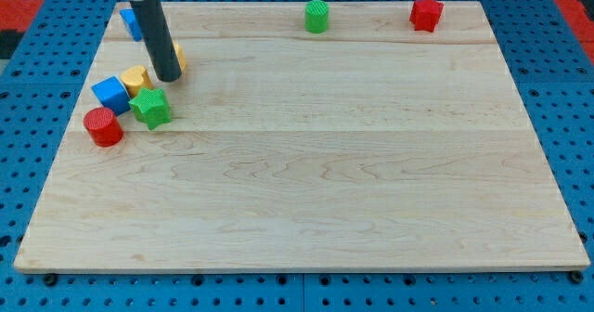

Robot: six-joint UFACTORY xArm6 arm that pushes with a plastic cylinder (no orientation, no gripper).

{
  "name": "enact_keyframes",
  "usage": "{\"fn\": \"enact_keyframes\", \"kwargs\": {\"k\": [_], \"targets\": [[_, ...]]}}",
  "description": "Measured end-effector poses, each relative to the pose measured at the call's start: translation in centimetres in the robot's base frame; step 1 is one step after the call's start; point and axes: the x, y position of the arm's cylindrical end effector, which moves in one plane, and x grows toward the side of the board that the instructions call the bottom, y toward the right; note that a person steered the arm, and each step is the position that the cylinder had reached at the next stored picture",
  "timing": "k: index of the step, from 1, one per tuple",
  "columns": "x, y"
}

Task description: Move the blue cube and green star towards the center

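Note:
The blue cube [110, 93] sits near the board's left edge, touching a yellow block [135, 78] on its right. The green star [150, 108] lies just below and right of that yellow block. My tip [169, 76] rests on the board just right of the yellow block and above the green star, a short gap from both. The rod rises up and left out of view.
A red cylinder [103, 126] lies below the blue cube. Another yellow block [179, 58] is partly hidden behind the rod. A second blue block [131, 22] sits at top left, a green cylinder [317, 16] at top middle, a red star [426, 13] at top right.

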Motion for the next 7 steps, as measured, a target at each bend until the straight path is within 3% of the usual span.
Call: {"fn": "enact_keyframes", "kwargs": {"k": [2, 6, 7], "targets": [[-3.1, -6.6], [5.8, -8.7], [6.4, -8.7]]}}
